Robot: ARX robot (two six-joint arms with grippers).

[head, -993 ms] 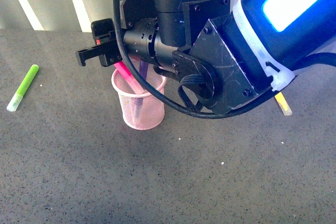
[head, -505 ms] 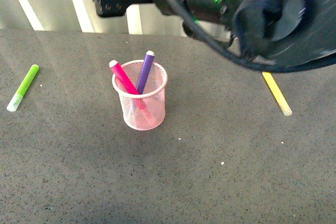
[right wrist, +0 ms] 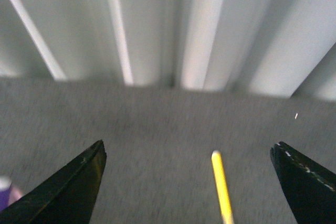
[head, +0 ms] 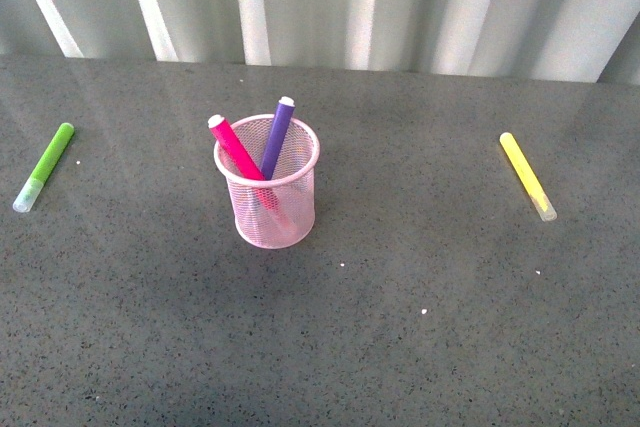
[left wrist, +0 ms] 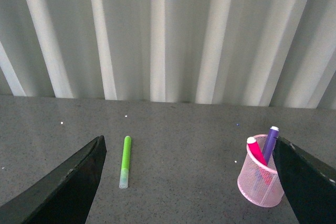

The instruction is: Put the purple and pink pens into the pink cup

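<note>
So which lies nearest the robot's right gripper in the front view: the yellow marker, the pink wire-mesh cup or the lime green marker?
1. Yellow marker, on the right, nearest the right gripper.
2. Pink wire-mesh cup, left of centre.
3. Lime green marker, far left, farthest.

Pink wire-mesh cup (head: 268,197), glossy plastic pens (head: 252,152), matt speckled grey tabletop (head: 400,327), ribbed pale wall (head: 300,2).
</note>
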